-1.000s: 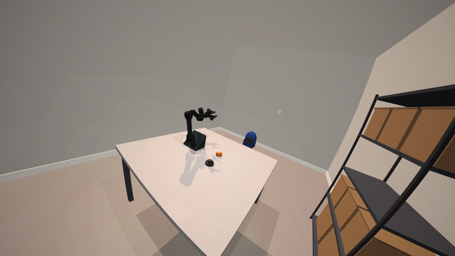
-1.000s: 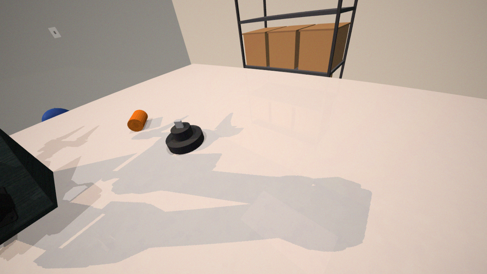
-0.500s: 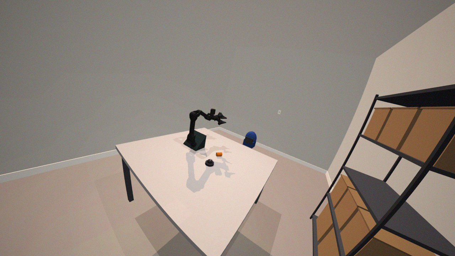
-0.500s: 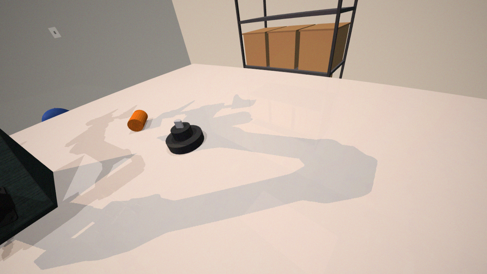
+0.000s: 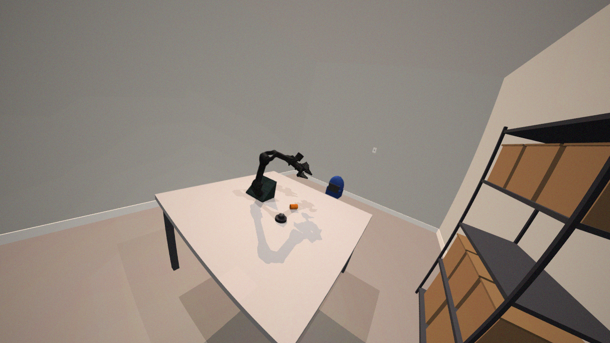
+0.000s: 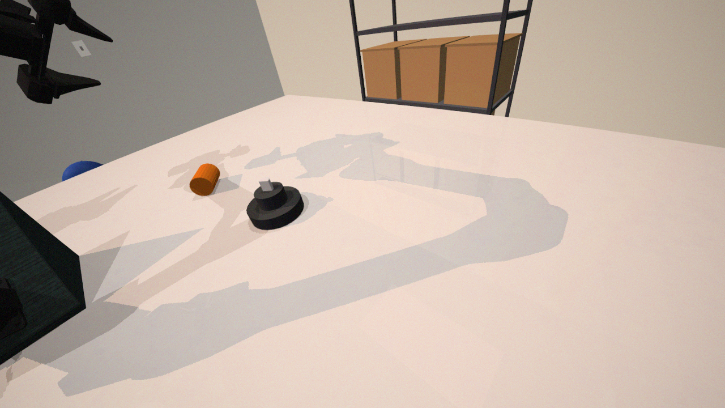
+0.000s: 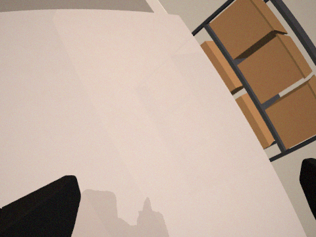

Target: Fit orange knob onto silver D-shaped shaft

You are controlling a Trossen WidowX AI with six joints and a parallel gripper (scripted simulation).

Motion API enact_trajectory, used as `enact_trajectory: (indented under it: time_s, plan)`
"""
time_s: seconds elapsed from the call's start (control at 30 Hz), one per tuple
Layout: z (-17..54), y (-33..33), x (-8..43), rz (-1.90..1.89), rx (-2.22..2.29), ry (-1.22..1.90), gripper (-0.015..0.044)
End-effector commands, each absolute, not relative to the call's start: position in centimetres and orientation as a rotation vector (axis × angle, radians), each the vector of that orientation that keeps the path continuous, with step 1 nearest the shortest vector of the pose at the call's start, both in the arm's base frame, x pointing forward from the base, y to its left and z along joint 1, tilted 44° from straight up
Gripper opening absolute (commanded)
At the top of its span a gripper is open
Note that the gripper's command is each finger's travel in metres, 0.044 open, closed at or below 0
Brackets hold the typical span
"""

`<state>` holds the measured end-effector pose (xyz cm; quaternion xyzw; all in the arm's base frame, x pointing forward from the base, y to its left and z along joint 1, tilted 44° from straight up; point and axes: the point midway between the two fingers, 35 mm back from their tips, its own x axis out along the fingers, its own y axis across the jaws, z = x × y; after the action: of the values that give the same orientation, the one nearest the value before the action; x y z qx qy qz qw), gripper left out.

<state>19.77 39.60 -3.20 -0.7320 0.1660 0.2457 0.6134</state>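
Observation:
The orange knob lies on its side on the table; its hole cannot be made out. The black round pedestal stands close to it, nearer the front in the top view and to the right in the exterior view. The silver shaft sticks up bare from the pedestal. My gripper is open and empty, high above the table and well above the knob. In the wrist view its fingers stand wide apart, and neither knob nor pedestal shows there.
The white table carries the arm's dark green base block. A blue helmet-like object is beyond the table's edge. A shelf with brown boxes stands off the table.

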Motion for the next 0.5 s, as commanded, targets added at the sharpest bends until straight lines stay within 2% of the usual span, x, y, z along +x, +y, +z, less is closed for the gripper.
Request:
enact_trajectory:
  time_s: [0.0,0.47]
  plan:
    - [-4.1,33.9,24.4,0.513,-1.66,0.715,0.044]
    - [-2.5,20.7,28.2,0.32,-1.511,1.399,0.044]
